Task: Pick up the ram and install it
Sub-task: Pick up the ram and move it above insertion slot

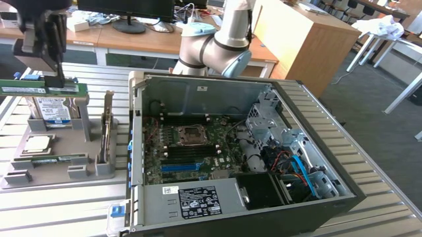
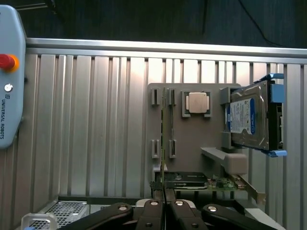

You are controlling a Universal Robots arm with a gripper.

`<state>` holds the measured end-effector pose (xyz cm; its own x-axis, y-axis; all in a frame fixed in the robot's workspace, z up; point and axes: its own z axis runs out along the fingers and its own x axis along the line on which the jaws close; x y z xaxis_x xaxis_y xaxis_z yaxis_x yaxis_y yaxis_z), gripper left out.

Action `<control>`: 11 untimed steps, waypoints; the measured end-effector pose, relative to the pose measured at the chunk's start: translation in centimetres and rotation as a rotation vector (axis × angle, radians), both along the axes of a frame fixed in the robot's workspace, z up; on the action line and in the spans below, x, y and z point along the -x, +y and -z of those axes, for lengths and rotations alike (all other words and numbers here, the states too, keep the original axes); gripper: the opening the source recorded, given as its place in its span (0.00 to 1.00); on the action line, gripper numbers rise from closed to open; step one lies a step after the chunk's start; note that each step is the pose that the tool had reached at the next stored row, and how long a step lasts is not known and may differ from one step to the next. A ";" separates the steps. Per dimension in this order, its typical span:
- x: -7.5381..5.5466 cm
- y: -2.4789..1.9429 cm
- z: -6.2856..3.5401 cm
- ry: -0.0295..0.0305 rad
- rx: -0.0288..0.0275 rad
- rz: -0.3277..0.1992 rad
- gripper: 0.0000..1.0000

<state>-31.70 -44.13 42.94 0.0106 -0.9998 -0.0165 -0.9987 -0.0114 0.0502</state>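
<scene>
The ram (image 1: pixel 41 90), a thin green stick with a pale label, hangs level above the grey holder tray (image 1: pixel 59 173) at the exterior view's left. My gripper (image 1: pixel 58 83) is shut on its right-hand half from above. The wrist view has the ram (image 2: pixel 163 139) edge-on as a thin dark line running out from between the closed black fingers (image 2: pixel 152 211), over the tray's paired slot brackets (image 2: pixel 154 98). The open computer case (image 1: pixel 142 128) lies to the exterior view's right, its motherboard (image 1: pixel 188 148) with dark memory slots (image 1: pixel 191 154) exposed.
On the tray stand a silver hard drive (image 1: pixel 53 109) (image 2: pixel 247 120), a square processor (image 1: pixel 37 143) (image 2: pixel 197 102), an upright expansion card (image 1: pixel 105 131) and another green strip (image 1: pixel 56 159). A teach pendant (image 2: pixel 9 72) lies on the slatted table. The arm's elbow (image 1: pixel 211 47) rises behind the case.
</scene>
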 end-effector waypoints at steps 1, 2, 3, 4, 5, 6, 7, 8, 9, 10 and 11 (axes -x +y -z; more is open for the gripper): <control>-0.2 0.00 0.00 0.0002 0.0000 0.000 0.11; -0.4 0.00 0.00 0.0005 0.0000 0.000 0.11; -0.6 0.00 0.00 0.0007 0.0001 0.000 0.11; -0.9 0.00 0.00 0.0010 0.0000 0.000 0.11; -1.1 0.00 0.00 0.0013 0.0000 0.000 0.11; -1.3 0.00 0.00 0.0015 0.0000 0.000 0.11; -1.5 0.00 0.01 0.0018 -0.0001 0.000 0.11; -1.8 0.00 0.00 0.0021 0.0000 0.000 0.11; -2.0 0.00 0.00 0.0024 0.0000 0.000 0.11; -2.2 0.00 0.00 0.0027 0.0000 0.000 0.11; -2.5 0.00 0.00 0.0030 0.0000 0.000 0.11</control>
<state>-29.22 -44.13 42.94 0.0108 -0.9998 -0.0165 -0.9985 -0.0117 0.0532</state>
